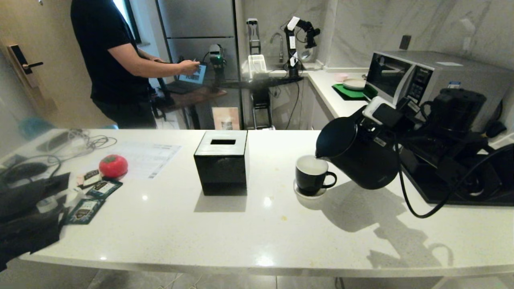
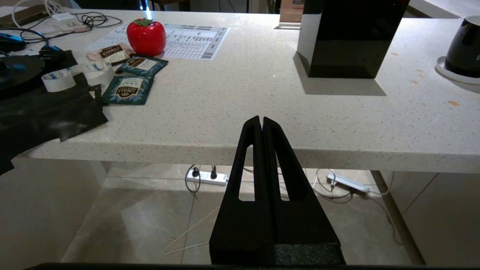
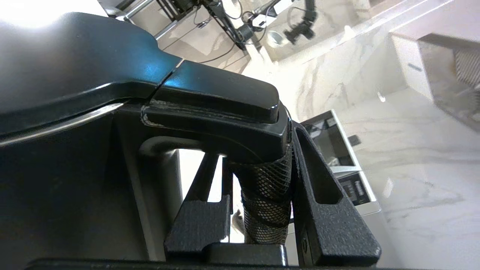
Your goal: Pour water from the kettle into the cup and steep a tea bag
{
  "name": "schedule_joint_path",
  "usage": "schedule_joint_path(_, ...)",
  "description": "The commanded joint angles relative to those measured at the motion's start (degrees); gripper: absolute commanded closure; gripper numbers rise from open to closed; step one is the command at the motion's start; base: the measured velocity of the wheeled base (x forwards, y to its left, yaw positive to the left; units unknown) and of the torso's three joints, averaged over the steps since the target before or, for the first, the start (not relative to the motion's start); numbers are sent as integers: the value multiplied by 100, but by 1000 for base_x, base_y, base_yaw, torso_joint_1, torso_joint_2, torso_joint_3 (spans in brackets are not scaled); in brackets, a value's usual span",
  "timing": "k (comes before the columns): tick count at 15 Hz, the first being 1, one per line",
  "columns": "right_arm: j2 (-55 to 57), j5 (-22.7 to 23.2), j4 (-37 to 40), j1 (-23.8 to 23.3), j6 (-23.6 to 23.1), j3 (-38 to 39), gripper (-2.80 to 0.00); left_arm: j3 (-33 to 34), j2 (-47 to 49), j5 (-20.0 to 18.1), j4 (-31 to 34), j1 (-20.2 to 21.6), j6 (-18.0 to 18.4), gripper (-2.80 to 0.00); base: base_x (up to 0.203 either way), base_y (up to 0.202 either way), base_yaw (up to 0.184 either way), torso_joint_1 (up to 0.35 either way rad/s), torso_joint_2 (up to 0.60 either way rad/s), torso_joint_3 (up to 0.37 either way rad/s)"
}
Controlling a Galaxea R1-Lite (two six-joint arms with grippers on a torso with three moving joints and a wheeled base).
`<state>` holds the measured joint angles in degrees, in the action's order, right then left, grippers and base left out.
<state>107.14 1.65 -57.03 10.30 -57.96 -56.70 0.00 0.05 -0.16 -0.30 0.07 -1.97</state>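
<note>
You saw the right gripper (image 3: 258,210) pinching the matte black kettle (image 1: 357,154) by its handle, spout tipped over the glossy cup (image 1: 311,175).

A pale speckled stone counter (image 1: 249,228) carries everything here. Nearest the hand holding the kettle, just under the spout, a black mug (image 1: 312,176) stands on a small white saucer (image 1: 309,193). Farther from that hand sits a black square box (image 1: 222,162) with a slot in its top. Farther still, toward the counter's opposite end, lie a red tomato-shaped object (image 1: 113,165), a printed sheet of paper (image 1: 146,158), several dark teal sachets (image 1: 93,198) with white labels, black cloth (image 1: 28,220) and loose cables (image 1: 86,141). Behind the hand, a dark flat base (image 1: 449,188) rests on the counter.
</note>
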Motion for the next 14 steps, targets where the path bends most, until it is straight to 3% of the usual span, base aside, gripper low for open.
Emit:
schedule_joint_path(1, 8, 2, -45, 2, -75, 1, 0, 0, 4, -2, -5, 2, -5, 0, 0, 0, 0, 0, 0, 0)
schedule_joint_path(14, 8, 2, -45, -2, -128, 70, 0, 0, 4, -2, -5, 2, -5, 0, 0, 0, 0, 0, 0, 0)
